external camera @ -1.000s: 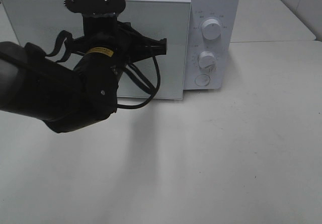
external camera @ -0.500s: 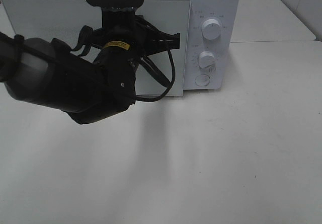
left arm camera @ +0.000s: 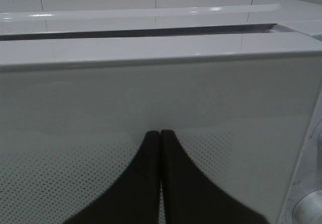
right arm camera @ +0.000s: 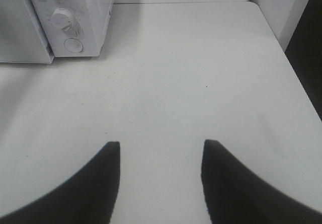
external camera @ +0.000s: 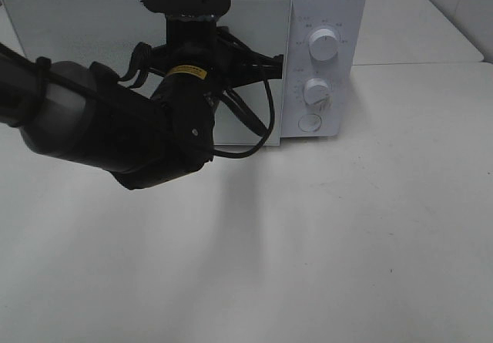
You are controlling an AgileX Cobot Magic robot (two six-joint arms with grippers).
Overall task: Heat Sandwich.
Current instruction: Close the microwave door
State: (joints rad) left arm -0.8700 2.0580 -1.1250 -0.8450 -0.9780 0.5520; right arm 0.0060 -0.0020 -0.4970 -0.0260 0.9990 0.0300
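Observation:
The sandwich is out of view. A white microwave (external camera: pixel 339 11) stands at the back of the table. Its door (external camera: pixel 77 35) is almost shut, and the left wrist view shows a narrow dark gap behind the top edge of the door (left arm camera: pixel 151 83). My left gripper (left arm camera: pixel 160 133) is shut on nothing, its fingertips against the door's front face. In the high view the left arm's wrist (external camera: pixel 192 58) hides those fingertips. My right gripper (right arm camera: pixel 161 148) is open and empty above bare table, off to the right of the microwave (right arm camera: pixel 75 12).
The microwave's control panel carries two knobs (external camera: pixel 323 45) (external camera: pixel 316 91) and a round button (external camera: pixel 309 123). A black cable (external camera: pixel 258 139) loops from the left wrist. The white table (external camera: pixel 347 243) ends at an edge on the right (right arm camera: pixel 297 83).
The left arm has swung right and toward the microwave, and the door has moved in closer to the body. The right gripper has not changed.

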